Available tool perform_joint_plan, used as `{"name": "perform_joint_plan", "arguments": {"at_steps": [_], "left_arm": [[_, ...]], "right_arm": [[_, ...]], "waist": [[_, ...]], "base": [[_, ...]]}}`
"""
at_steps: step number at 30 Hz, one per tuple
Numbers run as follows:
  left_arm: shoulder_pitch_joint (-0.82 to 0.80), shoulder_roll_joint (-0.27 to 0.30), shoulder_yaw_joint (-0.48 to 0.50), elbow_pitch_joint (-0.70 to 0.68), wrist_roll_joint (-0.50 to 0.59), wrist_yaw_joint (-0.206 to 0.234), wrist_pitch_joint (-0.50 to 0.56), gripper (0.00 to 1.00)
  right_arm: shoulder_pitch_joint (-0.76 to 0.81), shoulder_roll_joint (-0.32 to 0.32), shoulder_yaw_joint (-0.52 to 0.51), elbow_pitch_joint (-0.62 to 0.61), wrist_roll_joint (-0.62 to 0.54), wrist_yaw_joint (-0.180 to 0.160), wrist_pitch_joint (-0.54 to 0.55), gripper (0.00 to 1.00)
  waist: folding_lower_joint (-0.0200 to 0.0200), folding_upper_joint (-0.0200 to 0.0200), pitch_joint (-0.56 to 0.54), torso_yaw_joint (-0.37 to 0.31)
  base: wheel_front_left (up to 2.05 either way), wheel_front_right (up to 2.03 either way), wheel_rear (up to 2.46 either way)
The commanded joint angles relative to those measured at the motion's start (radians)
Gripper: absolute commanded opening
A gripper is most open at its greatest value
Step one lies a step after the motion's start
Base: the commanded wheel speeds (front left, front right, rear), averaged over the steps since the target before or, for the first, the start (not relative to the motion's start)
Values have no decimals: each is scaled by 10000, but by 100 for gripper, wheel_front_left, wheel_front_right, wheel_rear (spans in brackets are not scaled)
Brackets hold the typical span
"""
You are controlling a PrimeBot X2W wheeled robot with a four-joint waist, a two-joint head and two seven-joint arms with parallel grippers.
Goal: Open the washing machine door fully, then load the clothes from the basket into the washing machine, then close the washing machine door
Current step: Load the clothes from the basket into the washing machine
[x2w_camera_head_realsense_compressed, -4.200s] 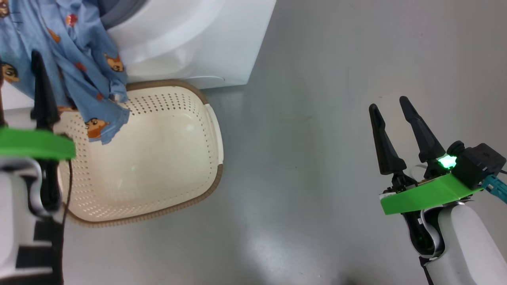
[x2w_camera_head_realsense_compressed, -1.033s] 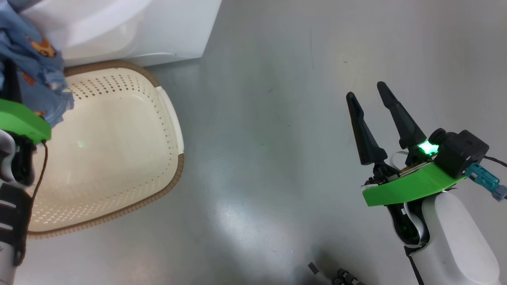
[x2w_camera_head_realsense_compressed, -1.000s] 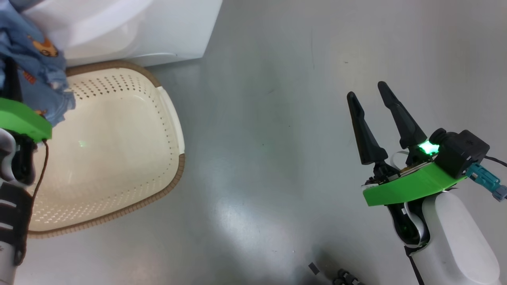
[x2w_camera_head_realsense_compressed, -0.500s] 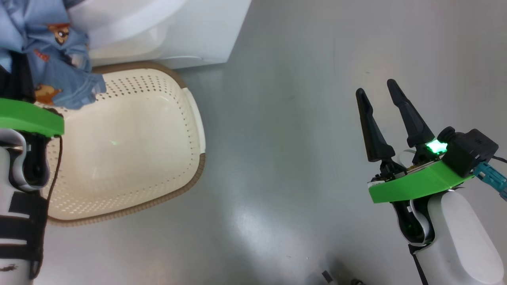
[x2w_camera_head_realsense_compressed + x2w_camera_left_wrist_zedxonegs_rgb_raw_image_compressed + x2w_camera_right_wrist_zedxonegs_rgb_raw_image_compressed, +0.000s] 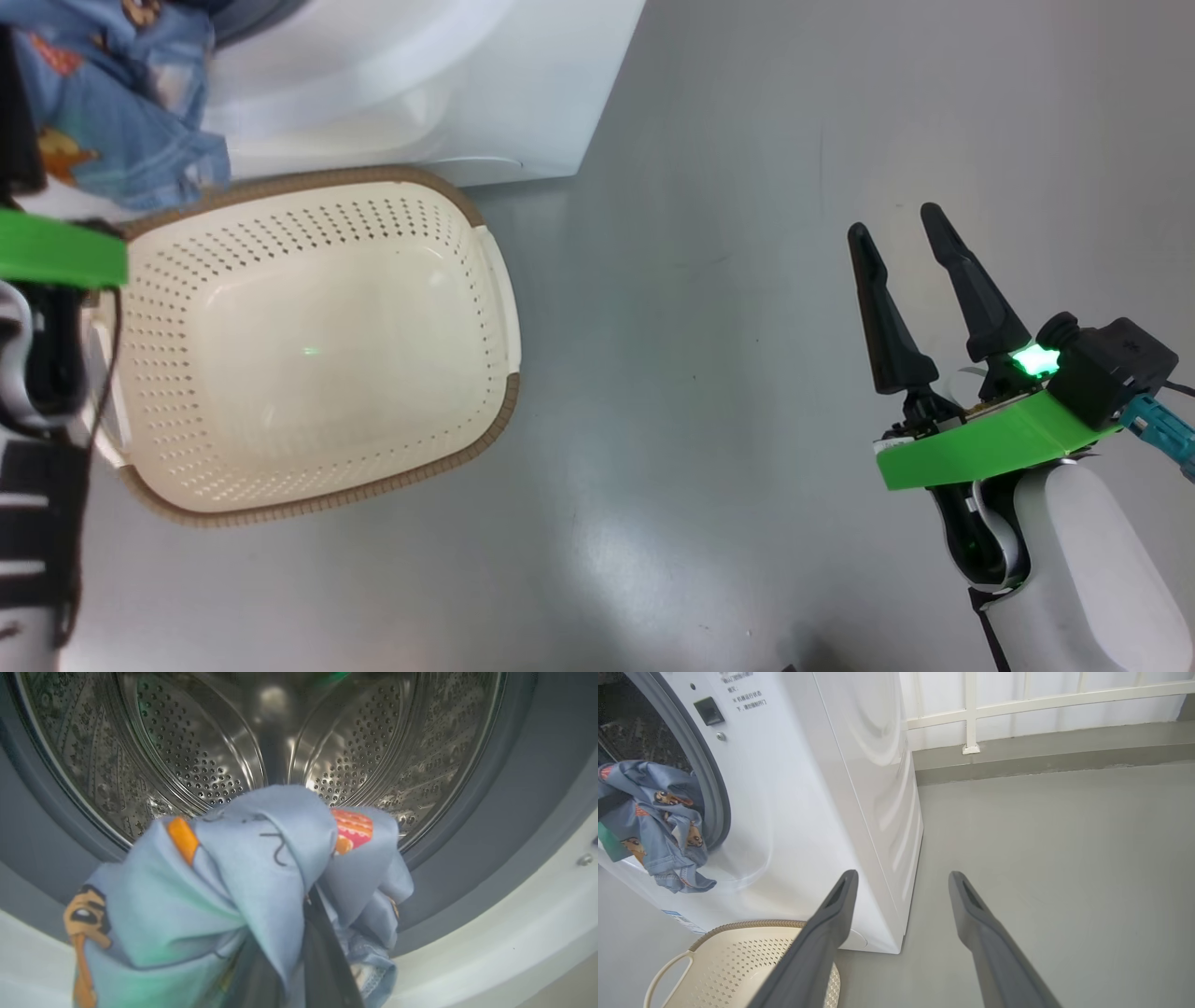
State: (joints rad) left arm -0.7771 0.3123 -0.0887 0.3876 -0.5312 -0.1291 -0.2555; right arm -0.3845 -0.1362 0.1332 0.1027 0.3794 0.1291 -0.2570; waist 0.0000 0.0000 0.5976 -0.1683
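While clamping the clothes (image 5: 261,868) at the washing machine (image 5: 808,788) opening with left claw (image 5: 306,933), holds right claw (image 5: 894,219) apart.

Grey floor (image 5: 700,373), white railing (image 5: 969,714)

The drum (image 5: 196,765) is shiny perforated steel inside a matt grey rubber gasket (image 5: 509,826). The clothes (image 5: 261,868) are soft, creased cloth. The washer (image 5: 822,793) is glossy white. The basket (image 5: 308,229) is smooth perforated plastic with a woven-look rim. The floor (image 5: 709,373) is smooth, faintly glossy.
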Motion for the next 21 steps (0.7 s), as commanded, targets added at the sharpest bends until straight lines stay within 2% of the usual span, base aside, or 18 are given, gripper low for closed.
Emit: {"name": "perform_joint_plan", "arguments": {"at_steps": [1,8,21], "left_arm": [[-339,553,233,-204,79,-15,-63,0],[-1577,991,-501,1049,100,-15,-63,0],[-4330,1543,-2240,5077,-420,-15,-37,0]], "right_arm": [[337,-23,195,-214,-16,16,-48,100],[408,31,296,-143,32,16,-48,100],[446,128,490,-95,100,16,-48,100]], "waist": [[0,0,-63,39],[0,0,-236,-6],[0,0,-228,-638]], "base": [[0,0,0],[0,0,0],[0,0,0]]}}
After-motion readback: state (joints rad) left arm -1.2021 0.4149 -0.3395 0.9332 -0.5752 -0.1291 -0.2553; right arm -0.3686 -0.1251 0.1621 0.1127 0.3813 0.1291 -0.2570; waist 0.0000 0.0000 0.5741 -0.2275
